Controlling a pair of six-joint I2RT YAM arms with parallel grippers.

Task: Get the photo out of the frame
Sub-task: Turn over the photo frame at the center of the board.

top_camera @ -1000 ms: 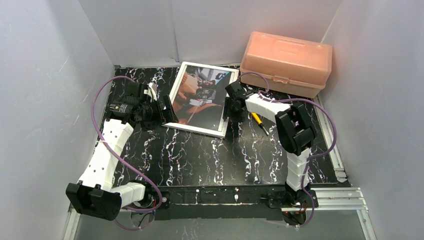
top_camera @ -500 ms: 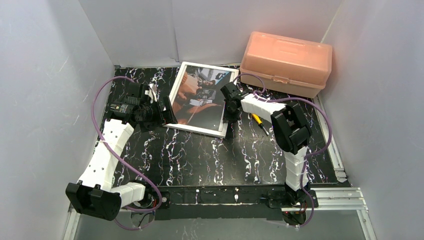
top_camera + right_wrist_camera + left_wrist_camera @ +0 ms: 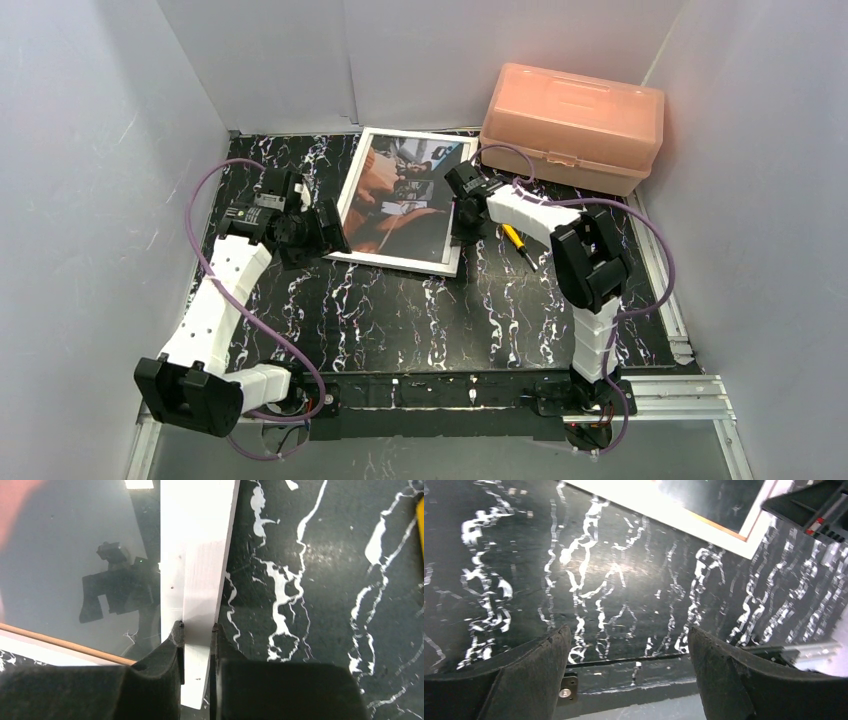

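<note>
My right gripper (image 3: 196, 628) clenched on frame (image 3: 197, 530) edge. Left gripper (image 3: 629, 635) released over desk (image 3: 624, 580), frame just ahead. Photo (image 3: 400, 195) still inside; extraction not begun, I reckon.

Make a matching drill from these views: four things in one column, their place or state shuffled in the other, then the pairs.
1. left gripper
2. right gripper
3. pink plastic box
4. yellow-handled screwdriver

A. far right corner of the black marbled table
B. shut on the white picture frame, at its edge
C. open over bare tabletop
D. lying flat just right of the frame

Pairs: 1-C, 2-B, 3-A, 4-D
</note>
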